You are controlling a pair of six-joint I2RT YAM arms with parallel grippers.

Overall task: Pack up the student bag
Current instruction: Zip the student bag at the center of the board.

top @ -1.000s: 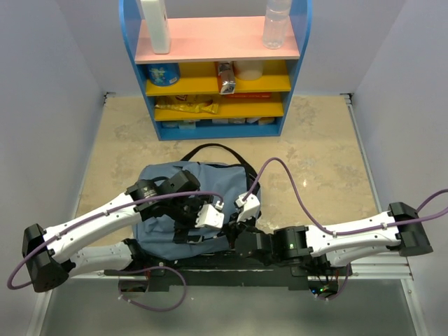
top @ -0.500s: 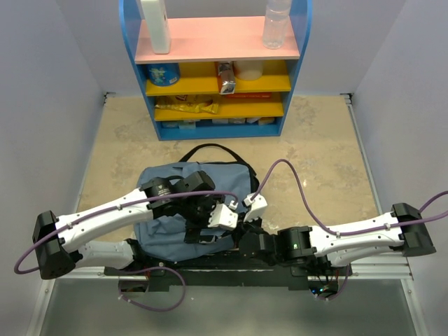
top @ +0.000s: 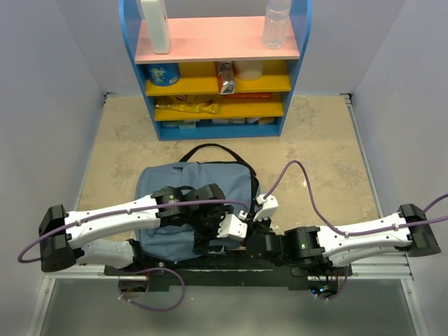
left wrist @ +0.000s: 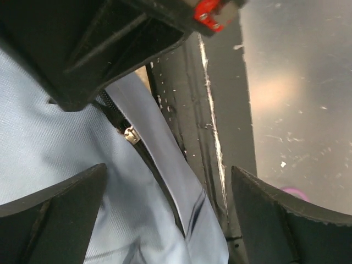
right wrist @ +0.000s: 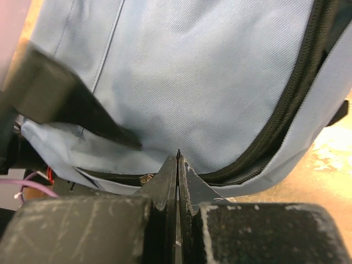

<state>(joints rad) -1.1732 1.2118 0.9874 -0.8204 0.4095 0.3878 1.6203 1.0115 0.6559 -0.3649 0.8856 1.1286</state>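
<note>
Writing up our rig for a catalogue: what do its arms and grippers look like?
The left arm and right arm have white links, black joints and a looping purple cable each. The left gripper and right gripper have black wedge-shaped fingers.

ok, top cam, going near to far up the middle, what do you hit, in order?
Black base rail → student bag → bare tabletop → blue shelf unit.

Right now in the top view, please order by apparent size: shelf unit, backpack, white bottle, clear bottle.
1. shelf unit
2. backpack, though partly covered
3. white bottle and clear bottle: nearly alike, both cut off by the frame edge, so I do not rank them.
</note>
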